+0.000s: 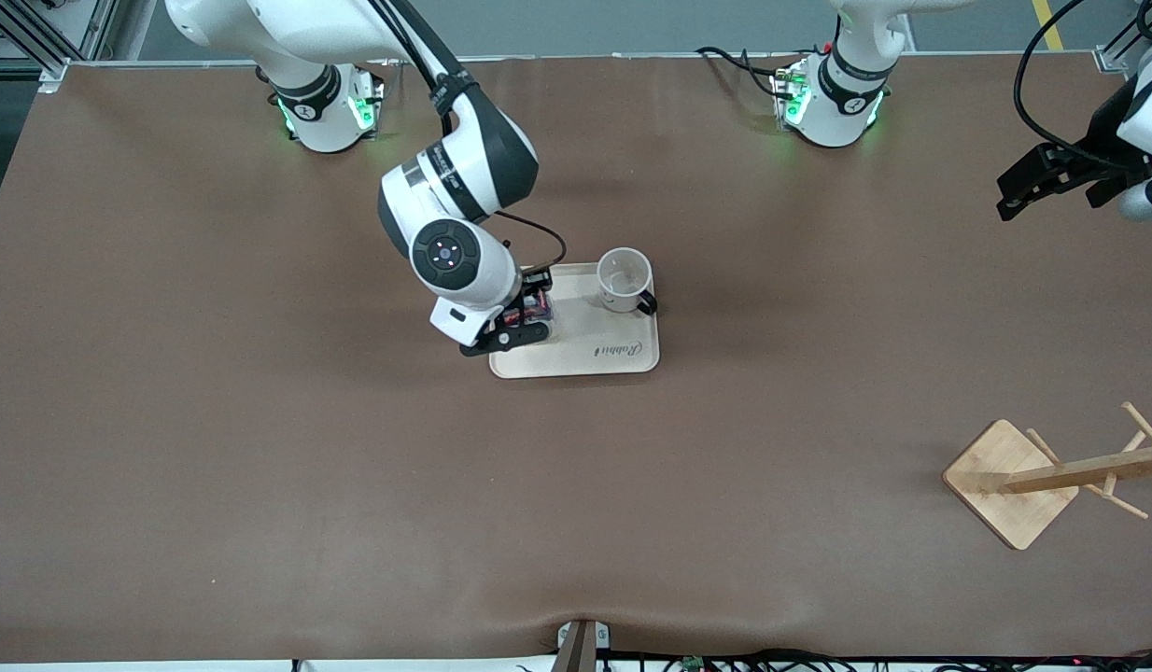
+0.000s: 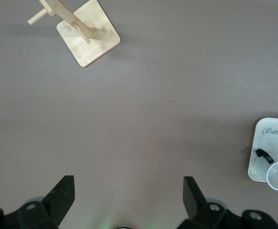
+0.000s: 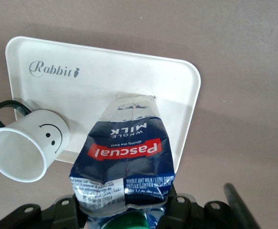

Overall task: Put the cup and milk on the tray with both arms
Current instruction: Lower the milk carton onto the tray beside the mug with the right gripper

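While the right gripper (image 1: 520, 322) is down at the tray (image 1: 590, 359), its fingers are clamped on the milk (image 3: 124, 157), gripping the dark-blue carton near its green-capped end; the carton's pale lower end meets the cream surface at the tray end toward the right arm's end of the table, though whether it rests fully there cannot be told. Just beside this gripper, toward the left arm's end of the table, the cup (image 1: 625, 279) stands upright on the same tray, its black handle pointing toward the front camera and the left arm's end, its smiley face showing in the right wrist view. The "Rabbit" lettering lies on the tray nearer to the front camera than both cup and gripper.

Well apart from all this, the left gripper (image 1: 1047, 182) waits in the air over bare table at the left arm's end, its fingers (image 2: 57, 195) spread wide and holding nothing. From it, the wooden rack (image 1: 1043, 481) stands nearer to the front camera
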